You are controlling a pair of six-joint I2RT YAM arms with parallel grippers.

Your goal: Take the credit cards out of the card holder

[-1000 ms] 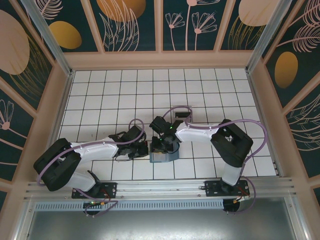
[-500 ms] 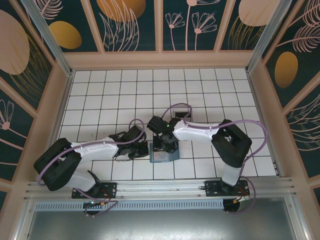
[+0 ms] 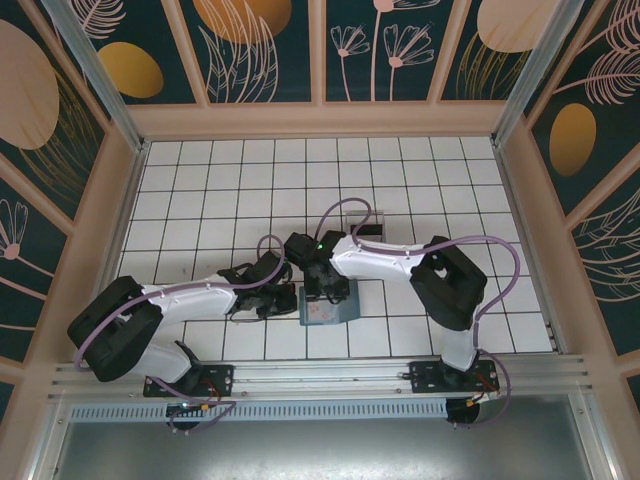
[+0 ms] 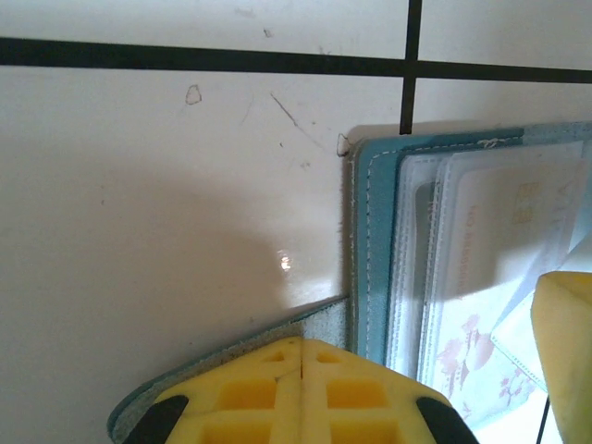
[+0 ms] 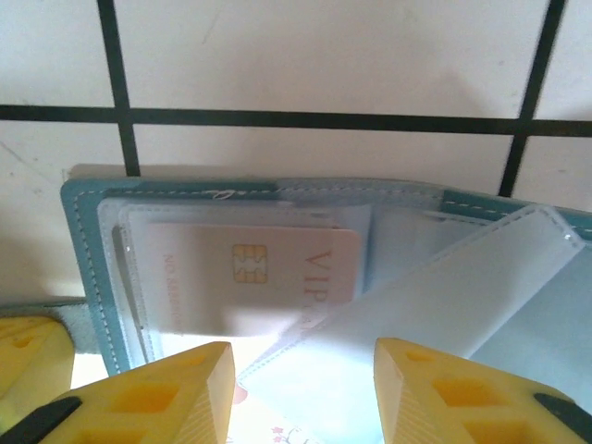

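The teal card holder (image 3: 326, 309) lies open on the white tiles near the front. In the left wrist view my left gripper (image 4: 302, 370) is shut, with the holder's grey-backed cover flap (image 4: 231, 356) running under its tips. My right gripper (image 5: 301, 393) hovers open over the holder's inside (image 5: 88, 240). A pale credit card (image 5: 250, 273) with a gold chip and "VIP" lettering sits in a clear sleeve. A loose clear sleeve (image 5: 444, 305) slants up between the right fingers. A flower-printed card (image 4: 462, 365) shows below the pale card (image 4: 504, 208).
Both arms meet at the holder, the left gripper (image 3: 283, 298) on its left side and the right gripper (image 3: 325, 284) on top. A small dark object (image 3: 362, 231) lies behind the right arm. Wooden walls ring the tiled floor; a metal rail (image 3: 320, 375) runs along the front.
The right arm has turned its gripper and shifted it slightly right over the holder. The left arm and the holder have stayed put.
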